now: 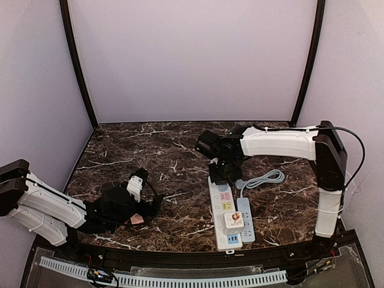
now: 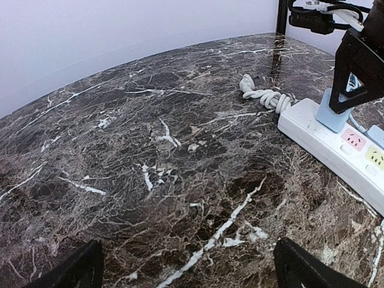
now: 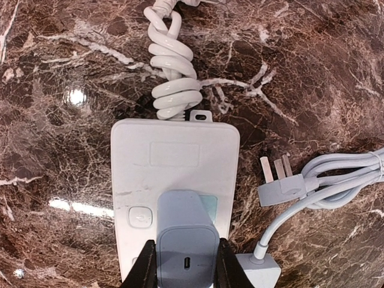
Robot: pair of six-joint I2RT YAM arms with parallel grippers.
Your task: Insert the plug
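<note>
A light-blue charger plug [image 3: 186, 246] stands upright on the far end of the white power strip [image 3: 174, 150], over a teal socket beside the power button. My right gripper [image 3: 186, 273] is shut on the plug, one finger on each side. In the top view the right gripper [image 1: 219, 174] is over the strip [image 1: 223, 207]. In the left wrist view the plug [image 2: 332, 114] rests against the strip's top [image 2: 327, 141]; its pins are hidden. My left gripper [image 2: 192, 276] is open and empty, low over bare marble [image 1: 151, 207].
A grey strip [image 1: 245, 219] with a grey cable [image 1: 264, 179] lies right of the white strip; its three-pin plug [image 3: 279, 186] lies loose on the marble. A white charger [image 1: 234, 222] sits in a near socket. The white coiled cord [image 3: 174, 72] extends beyond the strip.
</note>
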